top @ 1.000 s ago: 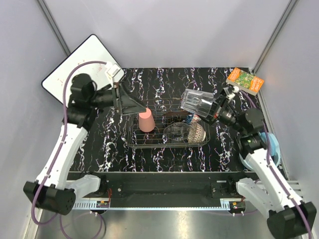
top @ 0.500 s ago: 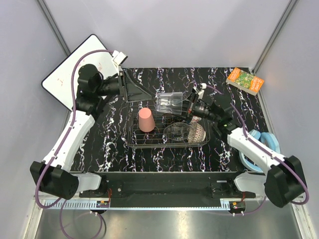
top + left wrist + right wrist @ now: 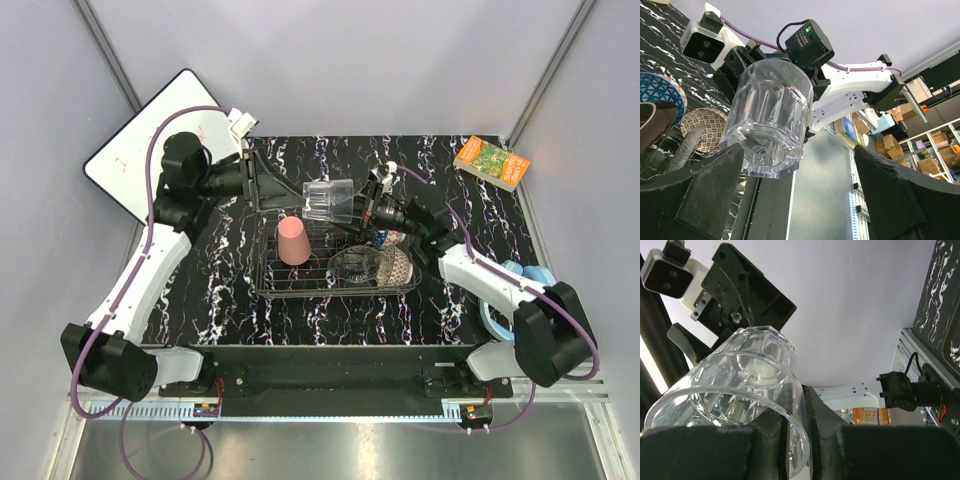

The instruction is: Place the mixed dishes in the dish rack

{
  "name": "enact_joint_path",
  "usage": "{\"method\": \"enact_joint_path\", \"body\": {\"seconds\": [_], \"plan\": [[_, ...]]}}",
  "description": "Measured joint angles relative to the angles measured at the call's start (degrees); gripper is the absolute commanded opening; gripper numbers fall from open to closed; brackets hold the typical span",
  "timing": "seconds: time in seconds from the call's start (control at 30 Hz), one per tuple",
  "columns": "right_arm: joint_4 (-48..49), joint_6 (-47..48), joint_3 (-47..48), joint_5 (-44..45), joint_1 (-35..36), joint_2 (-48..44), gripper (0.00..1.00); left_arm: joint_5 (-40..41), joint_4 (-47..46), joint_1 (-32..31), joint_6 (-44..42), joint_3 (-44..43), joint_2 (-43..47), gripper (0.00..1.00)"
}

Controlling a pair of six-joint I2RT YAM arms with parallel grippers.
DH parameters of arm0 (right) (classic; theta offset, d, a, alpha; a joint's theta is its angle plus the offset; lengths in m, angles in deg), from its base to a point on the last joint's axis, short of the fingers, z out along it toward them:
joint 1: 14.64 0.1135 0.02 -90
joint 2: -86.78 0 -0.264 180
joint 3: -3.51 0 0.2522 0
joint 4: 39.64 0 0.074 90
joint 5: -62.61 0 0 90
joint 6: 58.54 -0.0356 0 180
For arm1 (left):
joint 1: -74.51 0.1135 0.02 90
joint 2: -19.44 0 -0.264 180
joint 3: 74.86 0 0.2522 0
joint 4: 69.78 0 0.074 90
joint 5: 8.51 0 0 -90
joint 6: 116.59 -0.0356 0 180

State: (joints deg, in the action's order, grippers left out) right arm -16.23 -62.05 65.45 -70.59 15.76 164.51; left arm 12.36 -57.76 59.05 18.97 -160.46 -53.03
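Top external view: a glass (image 3: 328,200) is held in the air over the far side of the rack (image 3: 262,282), near the middle of the frame. The glass is tipped on its side. Its mouth is turned to the right of the frame and its thick base to the left. The rim is pinched by the right fingers (image 3: 368,207); in the right wrist view one finger is seen inside the mouth and one outside it.

The left fingers (image 3: 265,185) are spread wide and are pointed at the base of the glass from the upper left. In the left wrist view the base is seen between the two spread tips, close to one of them. Whether it is touched cannot be told.

The rack is set on the black marbled surface (image 3: 215,290), in the middle. A pink cup (image 3: 293,241) is stood in its left part. A clear bowl (image 3: 355,265) is placed in the near right part, with a beige bowl (image 3: 398,265) just beside it on the right. A blue bowl (image 3: 384,238) is seen behind them, partly hidden under the right arm.

A book (image 3: 491,162) is laid at the upper right corner of the surface. A white board (image 3: 150,135) is leaned at the upper left. Blue headphones (image 3: 535,272) are seen at the right edge, partly hidden by the right arm.
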Motion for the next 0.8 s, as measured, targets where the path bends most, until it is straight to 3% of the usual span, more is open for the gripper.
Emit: {"method": "enact_joint_path", "body": {"seconds": [0.37, 0.8], "plan": [[11.3, -6.6, 1.1, -1.5, 0.0, 8.4, 0.00, 2.6, 4.5, 0.3, -7.5, 0.7, 0.0, 0.99], [0.7, -1.5, 4.0, -3.3, 1.0, 2.6, 0.00, 5.1, 19.6, 1.0, -23.9, -4.3, 0.4, 0.99]]}}
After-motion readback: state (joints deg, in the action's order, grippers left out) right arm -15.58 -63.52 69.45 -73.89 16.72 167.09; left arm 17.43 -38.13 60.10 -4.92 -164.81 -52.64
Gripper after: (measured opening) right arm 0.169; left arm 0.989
